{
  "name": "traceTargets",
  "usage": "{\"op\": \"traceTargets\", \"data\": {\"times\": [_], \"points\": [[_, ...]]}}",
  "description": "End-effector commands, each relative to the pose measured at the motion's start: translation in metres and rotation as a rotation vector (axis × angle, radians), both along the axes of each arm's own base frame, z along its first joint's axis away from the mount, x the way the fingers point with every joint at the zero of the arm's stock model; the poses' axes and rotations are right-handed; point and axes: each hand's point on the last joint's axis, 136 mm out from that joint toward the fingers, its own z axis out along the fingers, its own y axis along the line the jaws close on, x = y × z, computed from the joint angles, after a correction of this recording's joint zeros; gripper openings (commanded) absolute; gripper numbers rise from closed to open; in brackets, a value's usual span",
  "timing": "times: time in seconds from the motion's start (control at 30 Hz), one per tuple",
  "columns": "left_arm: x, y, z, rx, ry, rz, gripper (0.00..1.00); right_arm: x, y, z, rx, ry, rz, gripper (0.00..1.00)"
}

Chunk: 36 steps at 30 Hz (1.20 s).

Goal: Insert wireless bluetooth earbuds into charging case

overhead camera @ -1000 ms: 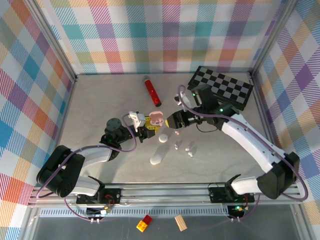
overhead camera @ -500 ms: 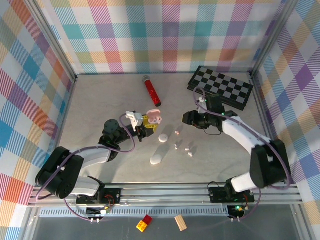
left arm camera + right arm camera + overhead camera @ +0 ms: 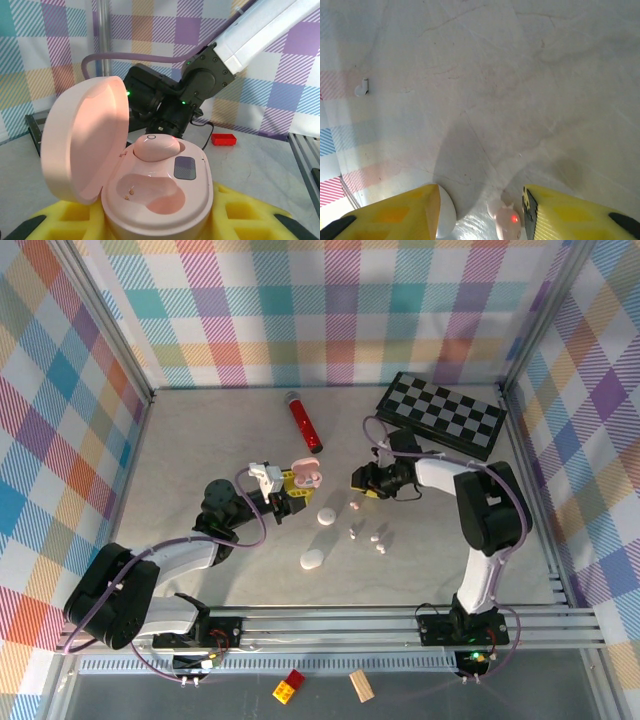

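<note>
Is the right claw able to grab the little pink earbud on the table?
Probably yes. The right claw hangs open just above the pink earbud, which lies on the table between its yellow fingers, nearer one of them. Nothing covers it.

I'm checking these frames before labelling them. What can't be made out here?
- Right wrist view: the pink earbud between the right tool's pads is cut by the bottom edge; contact unclear.
- Same view: a white rounded thing is half hidden behind one pad.
- Left wrist view: the pink case's base is cut off by the bottom edge.
- Top view: loose earbuds too small to tell apart.
</note>
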Motion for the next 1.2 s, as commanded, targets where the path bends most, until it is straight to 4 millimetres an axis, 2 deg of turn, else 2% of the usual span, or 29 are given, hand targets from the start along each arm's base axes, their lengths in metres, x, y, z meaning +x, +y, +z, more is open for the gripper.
{"op": "traceTargets", "data": {"times": [0.0, 0.2, 0.5, 0.87, 1.17], "points": [[-0.005, 0.002, 0.005, -0.004, -0.027, -0.012, 0.27, 0.001, 0.011, -0.002, 0.048, 0.009, 0.066, 0.46], [-0.006, 0.003, 0.005, 0.002, -0.019, -0.015, 0.27, -0.006, 0.015, -0.013, 0.072, 0.055, 0.096, 0.45], [-0.003, 0.002, 0.005, 0.003, -0.016, -0.011, 0.27, -0.036, 0.016, -0.015, 0.045, 0.091, 0.157, 0.44], [-0.001, 0.004, 0.002, 0.0, -0.016, 0.003, 0.27, -0.057, 0.014, -0.013, -0.001, 0.094, 0.173, 0.44], [0.004, 0.016, 0.0, 0.009, -0.009, 0.044, 0.27, -0.074, 0.02, -0.007, -0.013, 0.079, 0.202, 0.44]]}}
